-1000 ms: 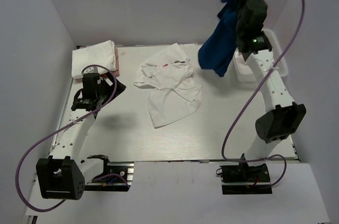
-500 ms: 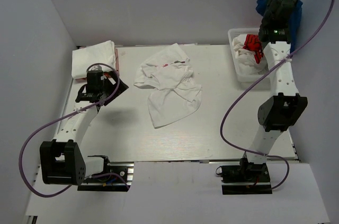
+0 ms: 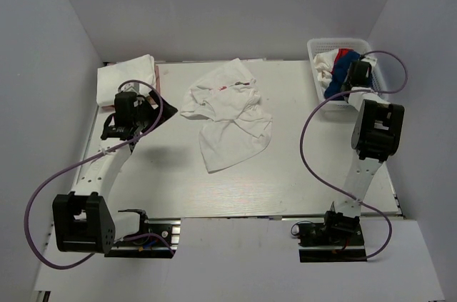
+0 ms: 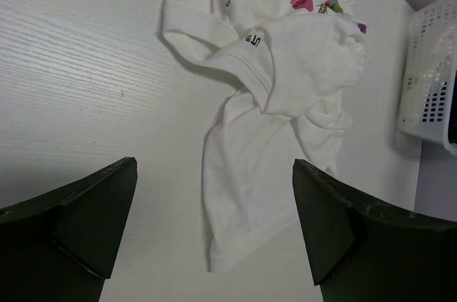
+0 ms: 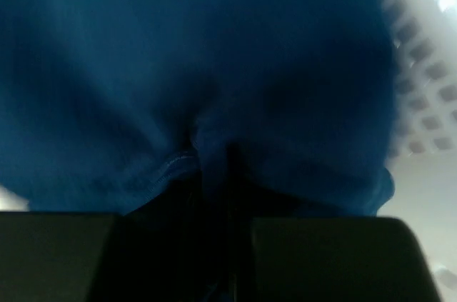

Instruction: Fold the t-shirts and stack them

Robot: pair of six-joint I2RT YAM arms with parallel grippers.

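Note:
A crumpled white t-shirt (image 3: 228,113) with a small pink print lies in the middle of the table; it also shows in the left wrist view (image 4: 285,73). A folded white t-shirt (image 3: 127,77) sits at the far left corner. My left gripper (image 3: 156,115) is open and empty, over the table left of the crumpled shirt, which lies ahead between its fingers (image 4: 335,230). My right gripper (image 3: 351,75) is down in the white basket (image 3: 377,66), shut on a blue t-shirt (image 3: 334,88). The blue cloth (image 5: 214,66) fills the right wrist view.
The basket at the far right corner also holds white and red clothes (image 3: 330,59); its mesh wall shows in the left wrist view (image 4: 428,81) and the right wrist view (image 5: 421,52). A pink edge (image 3: 158,82) shows beside the folded shirt. Grey walls enclose the table.
My right arm swung the blue t-shirt from high over the table's right side back and down into the basket. My left gripper shifted slightly toward the far side.

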